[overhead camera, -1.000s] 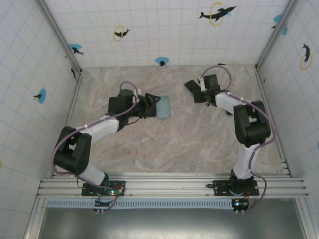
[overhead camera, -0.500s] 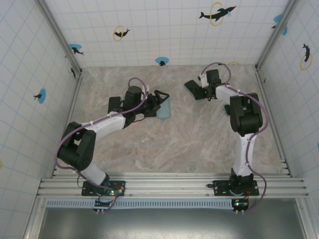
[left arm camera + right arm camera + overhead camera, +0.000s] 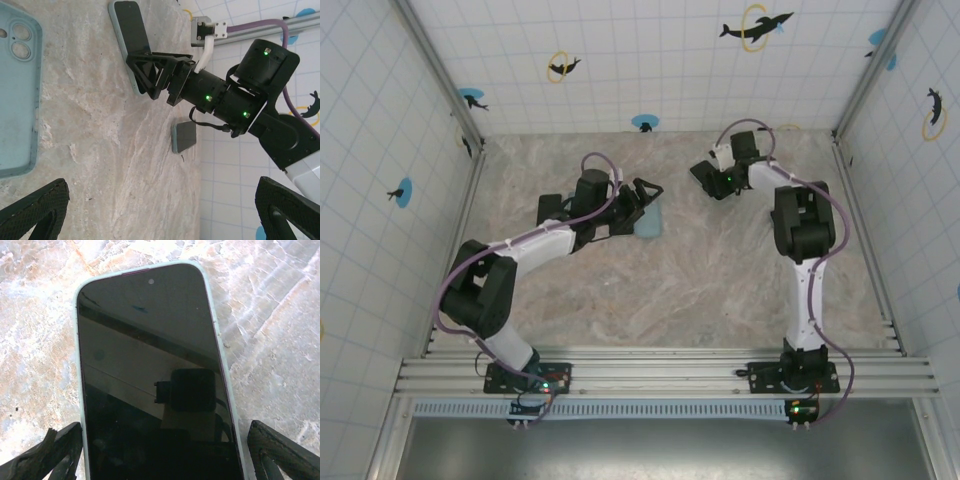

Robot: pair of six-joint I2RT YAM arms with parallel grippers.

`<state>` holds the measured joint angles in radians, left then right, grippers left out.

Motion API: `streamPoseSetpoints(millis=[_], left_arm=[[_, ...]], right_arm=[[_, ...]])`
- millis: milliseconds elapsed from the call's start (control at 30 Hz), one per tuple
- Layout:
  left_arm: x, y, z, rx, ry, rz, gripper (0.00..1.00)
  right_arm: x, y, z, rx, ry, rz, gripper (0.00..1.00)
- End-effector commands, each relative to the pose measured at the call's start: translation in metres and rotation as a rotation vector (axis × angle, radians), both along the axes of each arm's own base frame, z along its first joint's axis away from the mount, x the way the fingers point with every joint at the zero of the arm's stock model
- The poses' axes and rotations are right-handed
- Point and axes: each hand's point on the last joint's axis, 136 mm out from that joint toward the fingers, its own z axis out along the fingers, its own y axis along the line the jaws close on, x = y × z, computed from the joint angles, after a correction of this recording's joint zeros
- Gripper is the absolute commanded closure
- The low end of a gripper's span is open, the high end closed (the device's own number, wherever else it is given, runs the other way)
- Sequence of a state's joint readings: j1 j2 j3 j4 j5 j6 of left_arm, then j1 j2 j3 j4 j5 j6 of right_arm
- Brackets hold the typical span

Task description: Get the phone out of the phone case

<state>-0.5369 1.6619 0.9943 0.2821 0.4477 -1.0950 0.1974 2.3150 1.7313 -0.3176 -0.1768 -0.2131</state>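
Marble bench (image 3: 700, 290), tiled walls. The right arm (image 3: 798, 225) has come down since a second ago. The right end effector (image 3: 160, 455) is spread wide, straddling the phone (image 3: 152, 365), which lies flat at the far right. The left end effector (image 3: 638, 208) has pushed forward and gapes beside an empty pale blue phone case (image 3: 17, 95), well apart from the phone.

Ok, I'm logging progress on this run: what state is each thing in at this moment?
phone: in a pale blue case, screen up and dark, lying on the table.
other phone case: empty, flat on the table, camera cutouts visible.
left gripper: open, holding nothing.
right gripper: open, one finger on each side of the phone's end.
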Motion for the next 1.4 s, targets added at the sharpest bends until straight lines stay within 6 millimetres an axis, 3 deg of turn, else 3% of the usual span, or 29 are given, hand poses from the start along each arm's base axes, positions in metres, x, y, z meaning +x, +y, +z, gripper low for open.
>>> streamPoseSetpoints(millis=[0, 500, 700, 800, 967, 1167, 1200, 1367], left_arm=[[0.002, -0.004, 0.002, 0.019, -0.023, -0.014, 0.02], [-0.004, -0.002, -0.009, 0.03, 0.002, -0.025, 0.02], [-0.003, -0.004, -0.012, 0.012, 0.018, -0.017, 0.02], [-0.001, -0.007, -0.012, 0.001, 0.031, -0.024, 0.02], [0.002, -0.009, -0.008, -0.013, 0.023, -0.021, 0.02], [0.007, -0.012, -0.009, -0.02, 0.055, -0.005, 0.02], [0.009, -0.012, -0.009, -0.019, 0.061, -0.004, 0.02], [0.013, -0.015, -0.005, -0.043, 0.052, 0.006, 0.02]], right_arm=[[-0.017, -0.005, -0.029, -0.06, 0.103, 0.035, 0.14], [-0.046, -0.028, -0.069, -0.226, 0.231, 0.046, 0.17], [-0.049, -0.035, -0.07, -0.277, 0.232, 0.046, 0.27], [-0.045, -0.033, -0.06, -0.245, 0.215, 0.028, 0.4], [-0.037, -0.028, -0.041, -0.186, 0.183, -0.001, 0.5], [-0.025, -0.019, -0.002, -0.106, 0.098, -0.03, 0.56], [-0.022, -0.016, 0.013, -0.085, 0.068, -0.036, 0.57], [-0.025, -0.011, 0.042, 0.014, 0.024, -0.047, 0.6]])
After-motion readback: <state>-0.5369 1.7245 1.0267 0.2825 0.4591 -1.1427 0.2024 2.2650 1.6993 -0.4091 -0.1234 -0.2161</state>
